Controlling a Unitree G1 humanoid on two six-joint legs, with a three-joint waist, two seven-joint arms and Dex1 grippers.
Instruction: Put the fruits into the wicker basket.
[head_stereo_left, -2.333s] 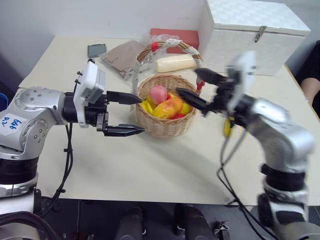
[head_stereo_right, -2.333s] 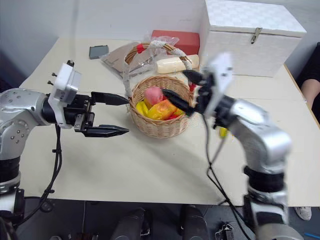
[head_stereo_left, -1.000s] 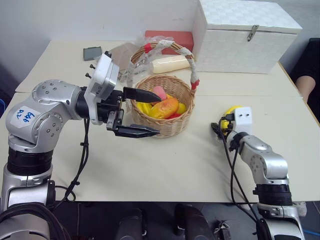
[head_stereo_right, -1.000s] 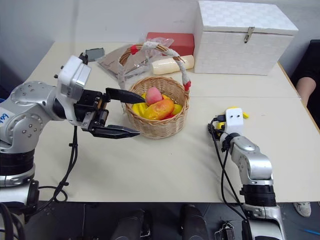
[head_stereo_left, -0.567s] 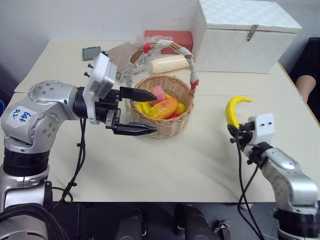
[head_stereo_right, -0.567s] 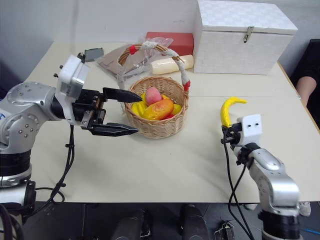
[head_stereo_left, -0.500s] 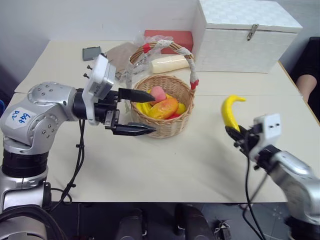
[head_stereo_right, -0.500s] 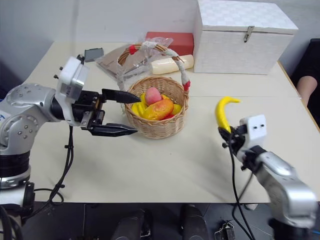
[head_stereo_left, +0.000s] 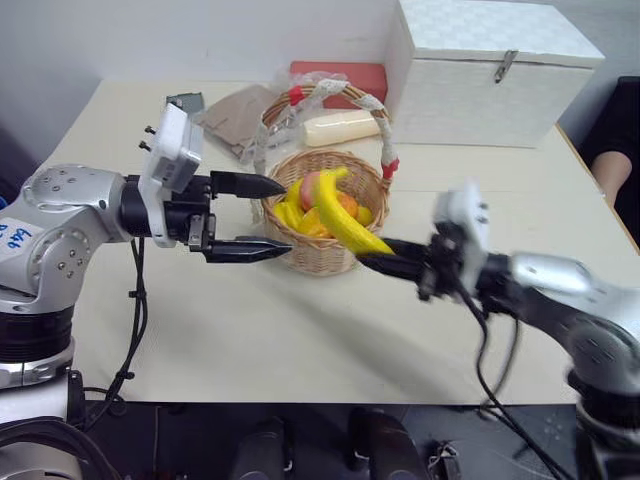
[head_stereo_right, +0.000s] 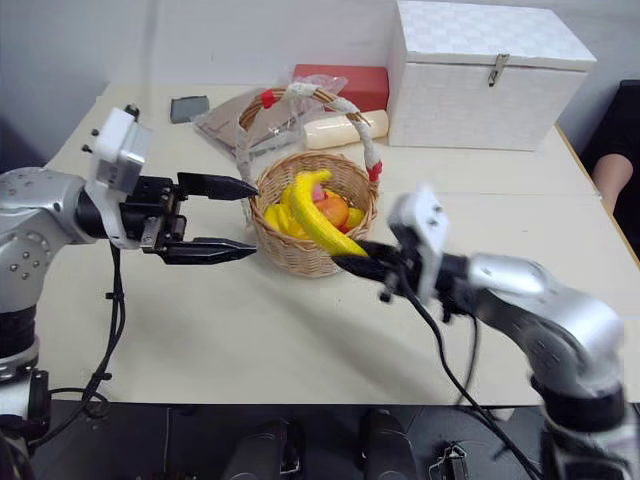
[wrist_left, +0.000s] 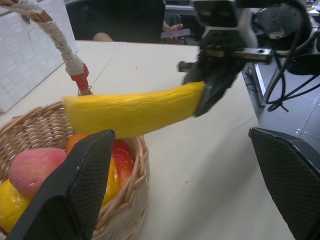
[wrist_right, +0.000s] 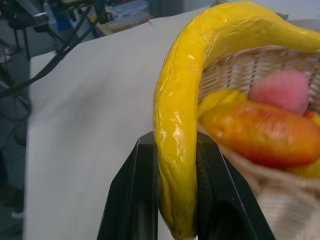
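Note:
The wicker basket (head_stereo_left: 322, 256) stands mid-table, its lace-wrapped handle arching over it. Inside lie a pink peach (head_stereo_left: 314, 186), an orange-red mango (head_stereo_left: 347, 204) and a yellow fruit (head_stereo_left: 291, 216). My right gripper (head_stereo_left: 375, 262) is shut on the lower end of a banana (head_stereo_left: 340, 216), which slants up over the basket's near rim. The right wrist view shows the banana (wrist_right: 177, 125) clamped between both fingers, with the mango (wrist_right: 260, 132) and peach (wrist_right: 282, 90) just behind. My left gripper (head_stereo_left: 285, 215) is open, level, beside the basket's left side, holding nothing.
A white lidded box (head_stereo_left: 490, 70) stands at the back right. Behind the basket lie a cream bottle (head_stereo_left: 340, 127), a red pack (head_stereo_left: 335, 72), brown bags (head_stereo_left: 240, 105) and a small dark device (head_stereo_left: 185, 100). A person's arm (head_stereo_left: 610, 165) shows at the right edge.
My right gripper shut on the banana on the table at the right, lifted it and swung it left to the basket's rim. My left gripper drew back slightly left.

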